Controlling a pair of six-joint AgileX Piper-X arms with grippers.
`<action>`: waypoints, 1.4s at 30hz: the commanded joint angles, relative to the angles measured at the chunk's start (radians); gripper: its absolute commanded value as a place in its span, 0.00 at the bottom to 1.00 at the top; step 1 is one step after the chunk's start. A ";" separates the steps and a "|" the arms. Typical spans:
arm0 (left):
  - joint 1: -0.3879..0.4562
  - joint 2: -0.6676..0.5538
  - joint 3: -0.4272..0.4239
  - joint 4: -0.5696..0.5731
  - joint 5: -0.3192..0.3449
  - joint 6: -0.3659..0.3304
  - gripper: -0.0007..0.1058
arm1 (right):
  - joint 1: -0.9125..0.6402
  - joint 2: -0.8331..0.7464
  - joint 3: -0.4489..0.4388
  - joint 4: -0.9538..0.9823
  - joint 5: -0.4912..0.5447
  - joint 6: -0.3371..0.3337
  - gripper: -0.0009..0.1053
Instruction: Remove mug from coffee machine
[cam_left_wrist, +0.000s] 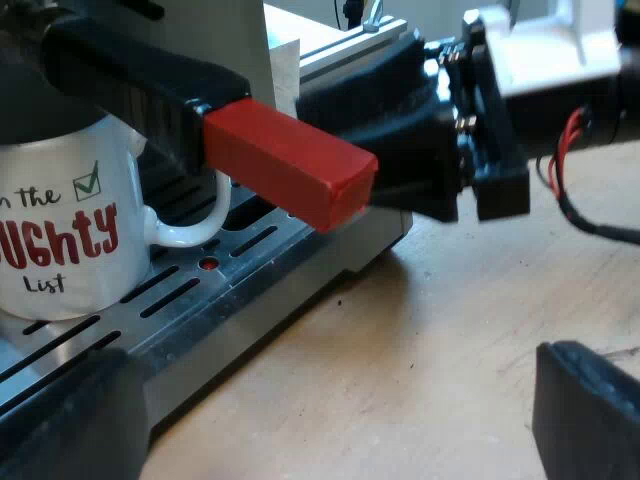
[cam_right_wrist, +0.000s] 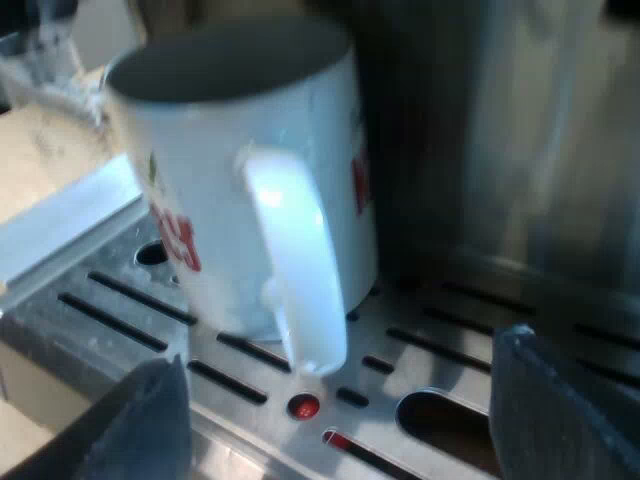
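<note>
Right end effector (cam_right_wrist: 345, 410) spread wide, mug (cam_right_wrist: 220, 170) on drip tray (cam_right_wrist: 120, 300) just ahead, handle (cam_right_wrist: 300, 270) facing it

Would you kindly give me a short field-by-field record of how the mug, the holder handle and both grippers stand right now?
mug: white with red lettering, upright on the drip tray
mug handle: turned toward the right gripper
holder handle: locked into the machine, its red end above the tray
right gripper: open, fingers still short of the mug handle, not touching it
left gripper: open, holding nothing, at the tray's edge
status: mug not yet removed
</note>
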 joint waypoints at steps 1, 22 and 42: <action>-0.001 -0.001 -0.003 -0.009 0.006 0.005 0.75 | -0.001 0.027 -0.008 -0.054 -0.038 -0.031 0.61; -0.001 -0.001 -0.003 -0.009 0.006 0.005 0.75 | -0.001 0.250 -0.218 -0.088 -0.037 -0.059 0.61; -0.001 -0.001 -0.003 -0.009 0.006 0.005 0.75 | -0.001 0.277 -0.251 -0.088 -0.039 -0.059 0.34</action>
